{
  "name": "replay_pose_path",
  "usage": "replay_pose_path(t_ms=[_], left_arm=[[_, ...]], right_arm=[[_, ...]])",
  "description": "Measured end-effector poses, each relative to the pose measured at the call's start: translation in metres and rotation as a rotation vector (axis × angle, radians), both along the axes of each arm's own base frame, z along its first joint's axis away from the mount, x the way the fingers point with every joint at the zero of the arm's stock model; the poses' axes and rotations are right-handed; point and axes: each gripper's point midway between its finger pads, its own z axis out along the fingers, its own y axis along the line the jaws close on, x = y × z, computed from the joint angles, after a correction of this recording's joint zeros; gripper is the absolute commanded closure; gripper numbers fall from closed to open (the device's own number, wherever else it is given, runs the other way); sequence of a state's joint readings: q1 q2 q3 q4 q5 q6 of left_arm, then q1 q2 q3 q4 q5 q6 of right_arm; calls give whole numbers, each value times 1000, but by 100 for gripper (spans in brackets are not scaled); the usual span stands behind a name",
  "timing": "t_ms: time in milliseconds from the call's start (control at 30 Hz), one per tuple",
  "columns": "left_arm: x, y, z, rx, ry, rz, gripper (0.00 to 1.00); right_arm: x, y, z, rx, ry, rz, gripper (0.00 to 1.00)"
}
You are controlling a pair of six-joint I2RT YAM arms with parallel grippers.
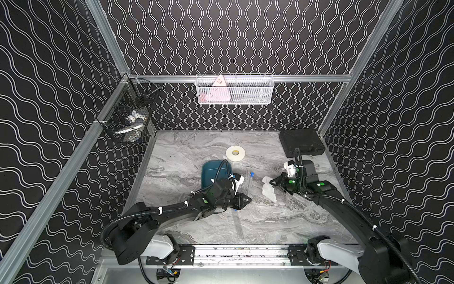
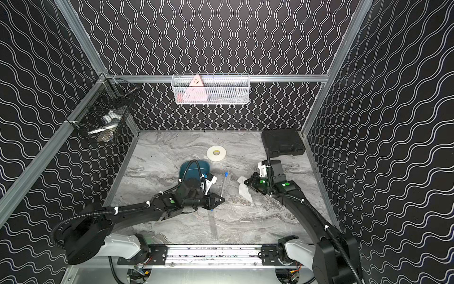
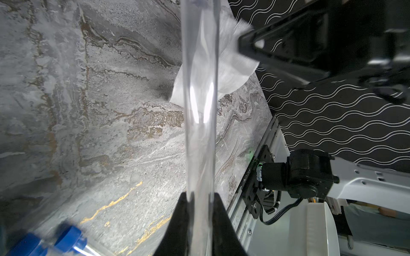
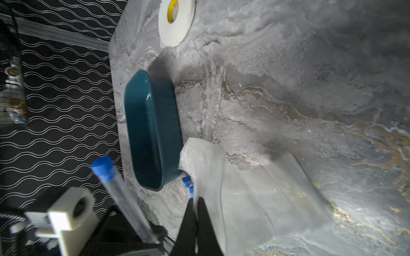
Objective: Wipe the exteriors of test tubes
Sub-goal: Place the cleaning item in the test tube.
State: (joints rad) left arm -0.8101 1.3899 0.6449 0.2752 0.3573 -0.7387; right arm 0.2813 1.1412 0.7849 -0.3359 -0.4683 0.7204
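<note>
My left gripper [image 3: 200, 195] [image 1: 247, 201] is shut on a clear test tube [image 3: 199, 99], held above the table's middle; in both top views its faint body [image 1: 238, 225] [image 2: 214, 226] runs toward the back edge. From the right wrist, that tube [image 4: 124, 199] shows a blue cap. Two more test tubes [image 1: 248, 184] with blue caps lie on the marble in front of the teal tray [image 1: 208, 172], a little to its right. My right gripper [image 4: 196, 199] [image 1: 271, 182] is shut on a crumpled white tissue [image 1: 269, 193] [image 4: 244, 188], which drapes onto the table to the right of the lying tubes.
A white tape roll [image 1: 235, 153] lies behind the tray. A black case [image 1: 302, 142] sits in the back right corner. A white wire basket [image 1: 234, 89] hangs on the back wall and a black wire basket [image 1: 130, 118] on the left wall.
</note>
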Motion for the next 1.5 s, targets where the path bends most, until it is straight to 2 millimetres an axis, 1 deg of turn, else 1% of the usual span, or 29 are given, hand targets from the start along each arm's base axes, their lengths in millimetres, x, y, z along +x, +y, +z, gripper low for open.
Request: replay_pose_path(t_ms=[67,167,300,400,500,633,767,900,1033,1133,1233,1433,1500], left_arm=[[0,-2,-4,1,12,-8,87],[2,-7,-4,-5,14,-15,87],[6,-15,2,-22,6,-27,87],[9,-21,6,-34,-1,-36,87],[9,-28,6,-38,3,-53,86],[8,-32,6,-40,7,-65,86],[7,-33,5,-39,9,-69,86],[7,-33,4,-39,8,-69,86],[7,-34,6,-43,5,-71,86],[8,-36,9,-51,-3,-71,87],[9,-36,11,-59,-10,-71,87],[10,-37,13,-74,-15,-63,87],[10,-36,11,-72,-7,-57,87]], right_arm=[[7,4,19,33,-34,0,100],[13,13,41,91,-71,9,100],[18,29,64,151,-101,32,100],[20,45,71,180,-109,61,100],[18,63,70,194,-97,97,100],[12,87,70,200,-92,153,100],[7,102,68,209,-79,176,100],[10,104,64,205,-71,161,100],[16,103,54,180,-58,134,100],[17,101,43,159,-34,117,100],[16,99,32,136,-11,105,95],[14,96,25,105,9,94,69],[15,95,28,98,6,88,64]])
